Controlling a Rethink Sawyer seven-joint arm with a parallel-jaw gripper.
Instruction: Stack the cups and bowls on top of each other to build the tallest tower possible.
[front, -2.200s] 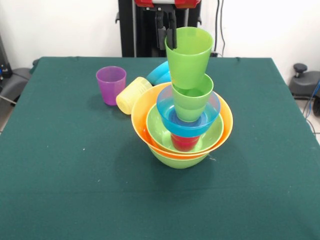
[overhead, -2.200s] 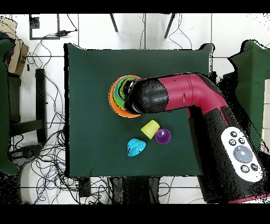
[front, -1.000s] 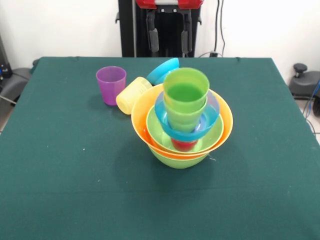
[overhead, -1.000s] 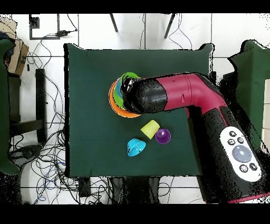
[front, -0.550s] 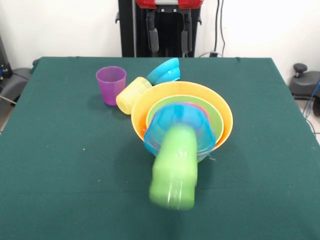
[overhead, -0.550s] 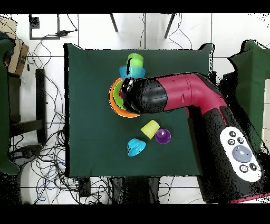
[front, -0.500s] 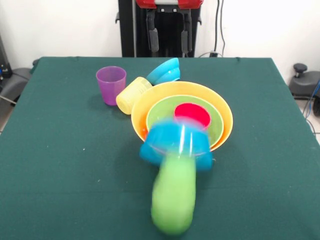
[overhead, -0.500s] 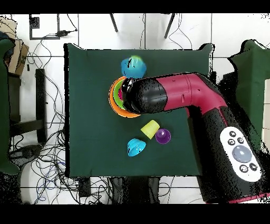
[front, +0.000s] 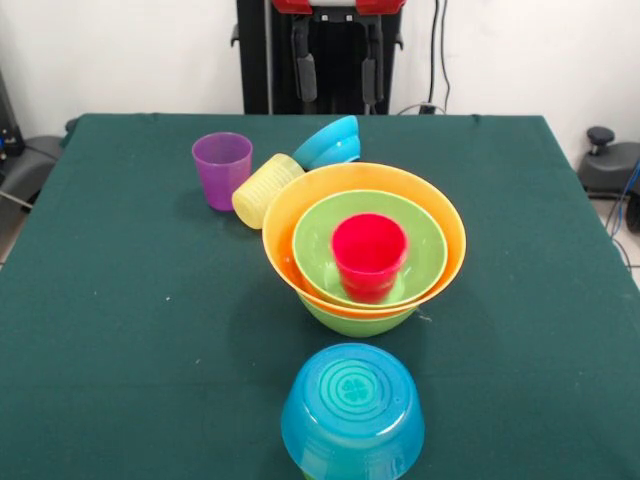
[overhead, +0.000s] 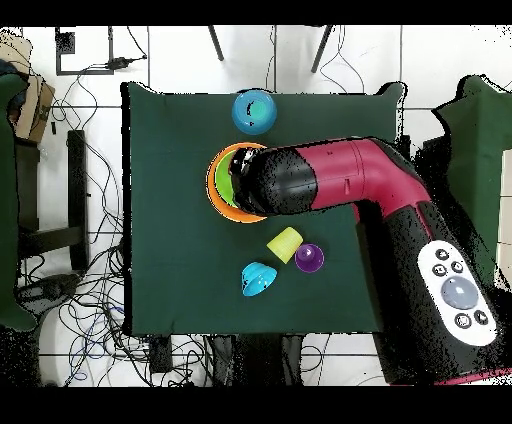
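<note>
The tower stands mid-table: a lime green bowl (front: 355, 322) at the bottom, the large orange bowl (front: 290, 215), a second lime green bowl (front: 315, 240) and an upright red cup (front: 369, 255) inside. In the overhead view my arm (overhead: 300, 180) covers most of it, and only the orange rim (overhead: 214, 188) and part of the lime green bowl inside it show. A blue bowl (front: 352, 412) lies upside down at the table's front edge, also in the overhead view (overhead: 253, 111). The two light green cups do not show clearly. My gripper (front: 338, 78) hangs high above the tower, open and empty.
A purple cup (front: 222, 168) stands upright behind the tower on the left. A ribbed pale yellow cup (front: 265, 190) lies on its side a little behind the orange bowl. A second blue bowl (front: 328, 142) leans tilted behind it. The three also show in the overhead view (overhead: 280, 258).
The blue bowl and two green cups that stood on the red cup toppled forward off the tower. The blue bowl came to rest upside down at the front edge. My gripper stayed up.
</note>
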